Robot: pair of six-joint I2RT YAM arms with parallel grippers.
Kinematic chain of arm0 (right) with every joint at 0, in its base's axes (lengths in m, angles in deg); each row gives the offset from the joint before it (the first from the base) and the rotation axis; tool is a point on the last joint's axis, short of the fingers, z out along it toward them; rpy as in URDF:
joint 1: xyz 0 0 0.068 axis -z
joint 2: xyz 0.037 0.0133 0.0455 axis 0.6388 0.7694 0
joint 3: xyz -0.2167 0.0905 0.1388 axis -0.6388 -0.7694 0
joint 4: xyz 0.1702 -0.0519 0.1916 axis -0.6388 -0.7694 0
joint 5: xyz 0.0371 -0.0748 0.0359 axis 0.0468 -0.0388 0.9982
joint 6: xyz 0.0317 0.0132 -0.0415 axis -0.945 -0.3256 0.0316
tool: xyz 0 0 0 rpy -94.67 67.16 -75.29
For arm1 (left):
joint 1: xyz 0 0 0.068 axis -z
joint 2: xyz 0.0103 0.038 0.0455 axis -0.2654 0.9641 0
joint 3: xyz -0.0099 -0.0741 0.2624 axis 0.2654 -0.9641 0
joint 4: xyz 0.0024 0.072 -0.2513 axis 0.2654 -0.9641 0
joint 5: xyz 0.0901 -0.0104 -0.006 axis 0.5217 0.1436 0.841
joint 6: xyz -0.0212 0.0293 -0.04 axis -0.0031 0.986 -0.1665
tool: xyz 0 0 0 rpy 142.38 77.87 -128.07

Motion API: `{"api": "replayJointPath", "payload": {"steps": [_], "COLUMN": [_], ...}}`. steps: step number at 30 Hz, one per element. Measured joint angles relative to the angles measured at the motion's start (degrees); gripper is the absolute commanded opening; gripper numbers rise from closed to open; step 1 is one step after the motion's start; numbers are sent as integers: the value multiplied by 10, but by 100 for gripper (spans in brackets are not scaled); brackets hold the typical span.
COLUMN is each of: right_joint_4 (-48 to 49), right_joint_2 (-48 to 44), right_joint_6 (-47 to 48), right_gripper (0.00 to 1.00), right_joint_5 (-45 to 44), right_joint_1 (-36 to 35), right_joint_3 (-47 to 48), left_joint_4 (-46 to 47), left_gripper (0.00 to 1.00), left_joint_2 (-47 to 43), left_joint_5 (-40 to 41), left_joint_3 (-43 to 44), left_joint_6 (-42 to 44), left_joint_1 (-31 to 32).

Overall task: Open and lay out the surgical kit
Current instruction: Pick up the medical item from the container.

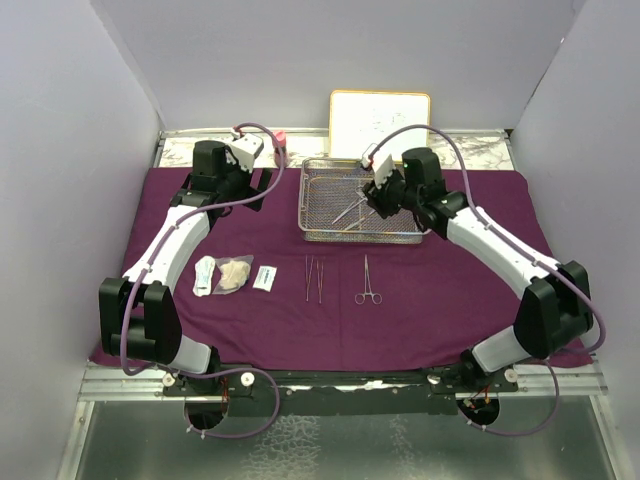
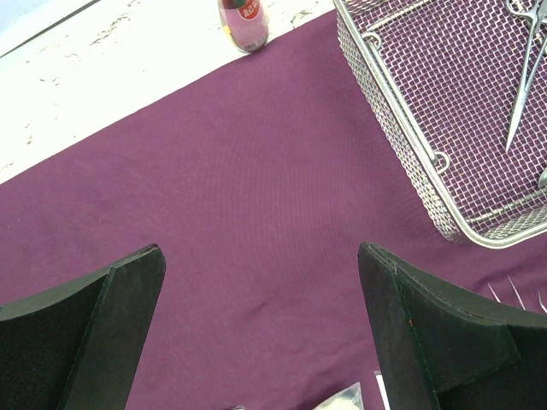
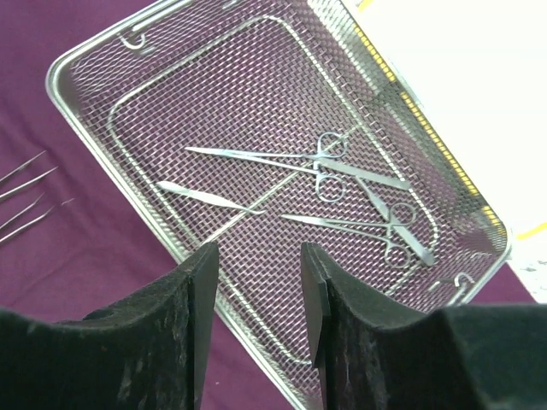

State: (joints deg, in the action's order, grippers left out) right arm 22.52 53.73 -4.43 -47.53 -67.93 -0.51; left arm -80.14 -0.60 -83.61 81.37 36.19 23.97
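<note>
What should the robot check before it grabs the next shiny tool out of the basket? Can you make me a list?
1. Right gripper empty, with a gap between its fingers: ok.
2. It hangs over the mesh tray: ok.
3. Tools to pick in the tray: ok, there are ring-handled clamps and a slim probe.
4. Those clamps lying free of each other: cannot tell, they lie very close.
5. Bare purple cloth to the right of the forceps and the laid-out clamp: ok.
6. Left gripper open and off to the side of the tray: ok.
</note>
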Motion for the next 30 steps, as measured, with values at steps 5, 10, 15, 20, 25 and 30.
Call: {"api": "replayJointPath", "payload": {"steps": [5,10,15,20,25,30], "right_joint_4": [-1,-9,-20,-23,-28,-38], "right_joint_2": [13,33,50,67,76,99], "right_joint_6": [13,19,26,34,56,86], "right_gripper": [49,67,83,91,91,90], "right_joint_5": [9,19,30,46,57,83], "right_joint_1": [21,38,62,104,125,137], "right_joint_3": [25,40,49,66,74,101], "left_joint_4": [-6,-6,0,9,10,10], "left_gripper": [99,99,99,99,99,99], "left_joint_2": [0,0,0,-5,-6,-14], "left_joint_5": [1,2,2,2,-1,-1], "left_joint_3": [0,0,-1,-10,-11,-13], "left_joint_6": [2,-3,-14,-25,-34,-44], "left_joint_1": [0,0,0,0,-3,-10]}}
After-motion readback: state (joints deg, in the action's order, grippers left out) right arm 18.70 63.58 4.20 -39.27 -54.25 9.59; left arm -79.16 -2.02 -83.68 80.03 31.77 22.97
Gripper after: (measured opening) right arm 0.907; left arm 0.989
